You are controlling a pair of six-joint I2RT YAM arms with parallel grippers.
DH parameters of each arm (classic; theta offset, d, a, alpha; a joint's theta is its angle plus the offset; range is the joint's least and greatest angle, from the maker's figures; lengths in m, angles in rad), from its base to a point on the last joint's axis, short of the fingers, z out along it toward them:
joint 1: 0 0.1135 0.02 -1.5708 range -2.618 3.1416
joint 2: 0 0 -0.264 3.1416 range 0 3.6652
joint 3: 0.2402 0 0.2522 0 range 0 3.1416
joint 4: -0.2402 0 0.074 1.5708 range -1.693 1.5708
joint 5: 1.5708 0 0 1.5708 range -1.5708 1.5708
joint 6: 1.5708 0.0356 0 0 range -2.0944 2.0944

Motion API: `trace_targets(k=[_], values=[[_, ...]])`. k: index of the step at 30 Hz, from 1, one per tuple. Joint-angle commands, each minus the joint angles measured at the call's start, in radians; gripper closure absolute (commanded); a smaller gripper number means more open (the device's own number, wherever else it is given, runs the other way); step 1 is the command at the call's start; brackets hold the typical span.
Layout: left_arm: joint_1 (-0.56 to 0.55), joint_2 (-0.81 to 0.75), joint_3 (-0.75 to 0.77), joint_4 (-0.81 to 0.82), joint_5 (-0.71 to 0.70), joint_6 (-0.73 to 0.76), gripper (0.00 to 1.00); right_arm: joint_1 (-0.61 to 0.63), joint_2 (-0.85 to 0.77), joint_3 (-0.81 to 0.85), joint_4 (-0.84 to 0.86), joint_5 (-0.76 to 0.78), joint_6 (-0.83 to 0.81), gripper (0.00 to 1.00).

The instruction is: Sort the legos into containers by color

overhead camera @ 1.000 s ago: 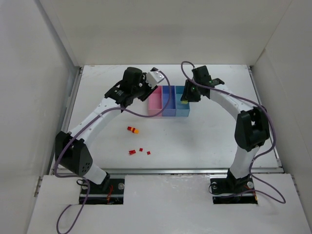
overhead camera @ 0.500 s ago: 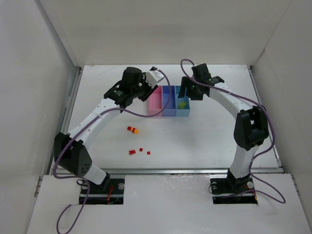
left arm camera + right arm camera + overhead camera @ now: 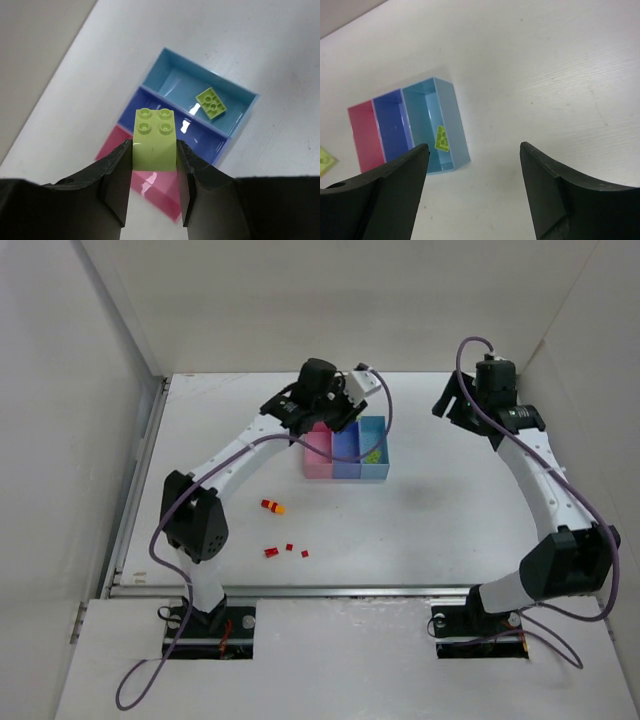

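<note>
A second ago the right pincer (image 3: 472, 146) hung low over the tray with a yellow-green piece at its tips. Now that flat yellow-green brick (image 3: 441, 138) lies on the floor of the light cyan bin (image 3: 427, 117), and the right pincer has drawn back and up, spread wide with nothing in it, the tray well below it on its left-finger side. Meanwhile the left pincer (image 3: 154, 147) has swung in over the tray, clamped on a taller yellow-green brick (image 3: 154, 137) with one finger pressed to each side and the studs facing the wrist camera. Directly under its tips runs the border between the pink bin (image 3: 150, 187) and the blue bin (image 3: 210, 142); the light cyan bin sits one compartment beyond. So one yellow-green piece is sorted and a second looks about to follow. By colour it belongs with the first, which would call for a short carry forward past the blue bin, since a release here would probably land it in the wrong compartment. Far behind the left pincer, toward the arm bases, three small red bricks (image 3: 271, 552) and an orange-and-red piece (image 3: 271, 506) wait on the tabletop (image 3: 450, 520), which is flat, white and matt. Plain white walls (image 3: 330, 300) box in the workspace.
</note>
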Motion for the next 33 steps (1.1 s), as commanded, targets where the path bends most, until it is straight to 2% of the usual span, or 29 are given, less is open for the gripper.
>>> trace_targets(k=[1, 6, 12, 20, 22, 27, 29, 33], values=[[-0.064, 0.035, 0.031, 0.059, 0.015, -0.017, 1.0, 0.004, -0.051, -0.085, -0.016, 0.066, 0.007, 0.21], [-0.116, 0.124, 0.02, 0.218, -0.042, -0.069, 1.0, -0.006, -0.158, -0.14, -0.025, 0.117, 0.019, 0.21], [-0.141, 0.212, 0.031, 0.215, -0.12, -0.089, 1.0, -0.015, -0.218, -0.149, -0.07, 0.157, 0.0, 0.19], [-0.152, 0.212, -0.062, 0.246, -0.168, -0.045, 1.0, -0.015, -0.254, -0.149, -0.079, 0.18, -0.018, 0.18], [-0.161, 0.212, -0.072, 0.255, -0.156, -0.032, 0.92, -0.015, -0.254, -0.149, -0.079, 0.18, -0.018, 0.18], [-0.161, 0.221, -0.072, 0.284, -0.134, -0.041, 0.89, -0.015, -0.254, -0.169, -0.07, 0.18, -0.018, 0.18], [-0.161, 0.23, -0.072, 0.297, -0.149, -0.041, 0.85, -0.015, -0.254, -0.169, -0.07, 0.17, -0.018, 0.18], [-0.161, 0.261, -0.061, 0.271, -0.182, -0.041, 0.67, -0.015, -0.265, -0.178, -0.07, 0.18, -0.038, 0.17]])
